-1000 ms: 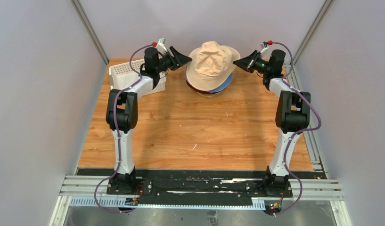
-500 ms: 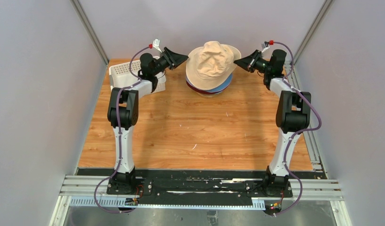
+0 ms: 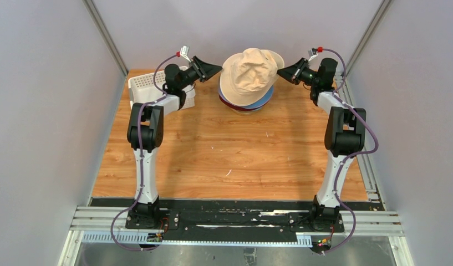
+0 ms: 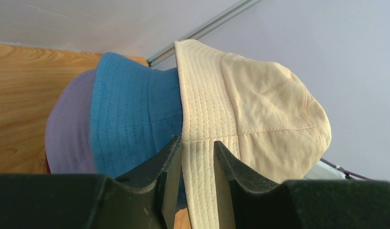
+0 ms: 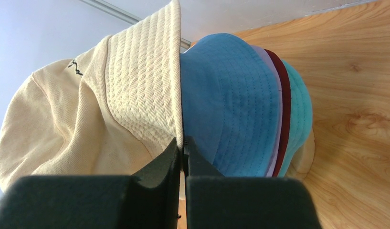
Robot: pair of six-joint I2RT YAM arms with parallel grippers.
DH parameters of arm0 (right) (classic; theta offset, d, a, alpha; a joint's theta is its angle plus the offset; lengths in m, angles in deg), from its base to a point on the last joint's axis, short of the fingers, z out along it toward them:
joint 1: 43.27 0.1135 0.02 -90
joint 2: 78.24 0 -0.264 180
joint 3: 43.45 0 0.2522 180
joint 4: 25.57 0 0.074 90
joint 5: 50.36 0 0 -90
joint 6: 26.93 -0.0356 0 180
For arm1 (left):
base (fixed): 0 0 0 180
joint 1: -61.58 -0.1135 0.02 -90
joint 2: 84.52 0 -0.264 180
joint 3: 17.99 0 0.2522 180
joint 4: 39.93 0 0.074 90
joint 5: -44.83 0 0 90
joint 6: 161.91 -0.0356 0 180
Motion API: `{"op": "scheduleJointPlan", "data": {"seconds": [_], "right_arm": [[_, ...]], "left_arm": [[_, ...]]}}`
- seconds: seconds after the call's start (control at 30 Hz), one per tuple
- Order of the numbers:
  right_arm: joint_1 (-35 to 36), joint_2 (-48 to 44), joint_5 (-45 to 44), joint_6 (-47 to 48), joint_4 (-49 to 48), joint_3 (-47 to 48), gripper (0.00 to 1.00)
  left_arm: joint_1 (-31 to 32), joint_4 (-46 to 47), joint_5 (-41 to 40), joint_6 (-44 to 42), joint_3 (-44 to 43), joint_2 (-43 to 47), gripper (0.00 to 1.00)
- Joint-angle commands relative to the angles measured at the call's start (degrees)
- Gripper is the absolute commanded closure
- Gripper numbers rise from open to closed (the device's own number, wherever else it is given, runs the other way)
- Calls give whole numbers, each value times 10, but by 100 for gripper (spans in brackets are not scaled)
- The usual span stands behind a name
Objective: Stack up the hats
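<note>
The beige hat (image 3: 250,69) sits tilted on top of the stack at the far middle of the desk (image 3: 224,149), over the blue hat (image 4: 131,114), lavender hat (image 4: 68,133), dark red hat (image 5: 282,119) and teal hat (image 5: 300,109). The left fingers (image 3: 217,67) stand apart, with the beige brim running between them. The right fingers (image 3: 279,72) are pinched on the opposite side of the brim. A white mesh basket (image 3: 143,86) stands at the far left, and the left arm crosses in front of it.
</note>
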Motion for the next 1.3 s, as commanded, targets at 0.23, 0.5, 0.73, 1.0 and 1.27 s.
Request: {"op": "scheduleJointPlan", "data": {"seconds": [0.23,0.5,0.73,1.0,1.27], "right_arm": [[-9,8,1,-13,-29,20,99],[-9,11,1,-15,-29,23,99],[-9,11,1,-15,-29,25,99],[-8,9,0,-17,-31,25,99],[-8,7,1,-21,-37,25,99]], "left_arm": [[0,26,21,7,-17,-45,62],[0,87,34,49,-35,-67,61],[2,130,49,88,-47,-78,59],[9,152,72,116,-70,-93,57],[14,139,81,118,-87,-106,56]]}}
